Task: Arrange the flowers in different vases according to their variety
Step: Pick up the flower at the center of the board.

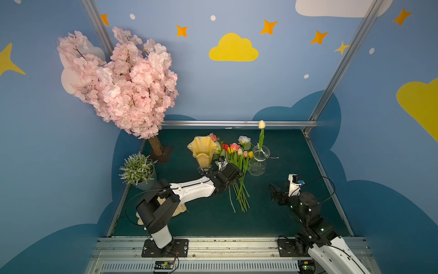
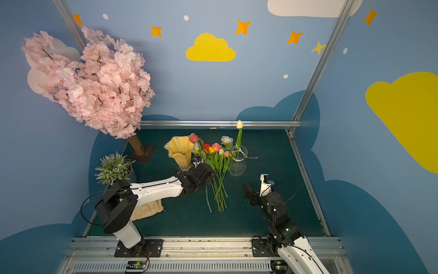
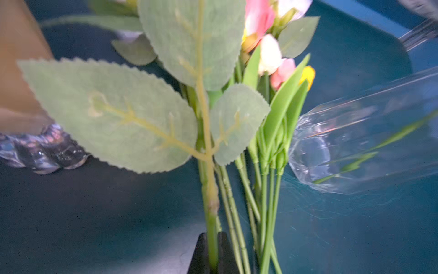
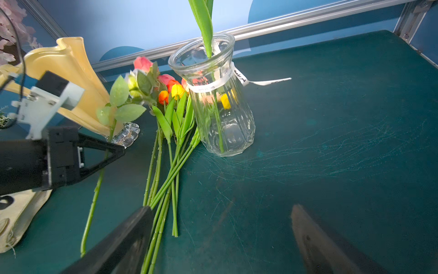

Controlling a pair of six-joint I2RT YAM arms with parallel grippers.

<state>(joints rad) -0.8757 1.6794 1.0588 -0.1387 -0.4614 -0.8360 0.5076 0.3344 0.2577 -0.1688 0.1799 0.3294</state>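
The left gripper (image 3: 213, 251) is squeezed shut on the bare green stem of one rose (image 4: 119, 104), just under its big leaves. The leafy end tips up in front of the amber vase (image 1: 203, 151). The other flowers lie in a pile (image 1: 239, 175) in the middle of the table (image 1: 189, 213). From the pile, the amber vase stands at ten o'clock. The clear vase (image 1: 259, 163) stands at two o'clock, with one cream tulip (image 1: 261, 132) in it. The right gripper (image 4: 221, 208) waits at four o'clock, wide open and holding nothing. The rose looks light, but its thin stem may bend and its top may swing. The bare stem is the best place to hold, not the soft leaves. Both vases look like glass and could tip, so go gently.
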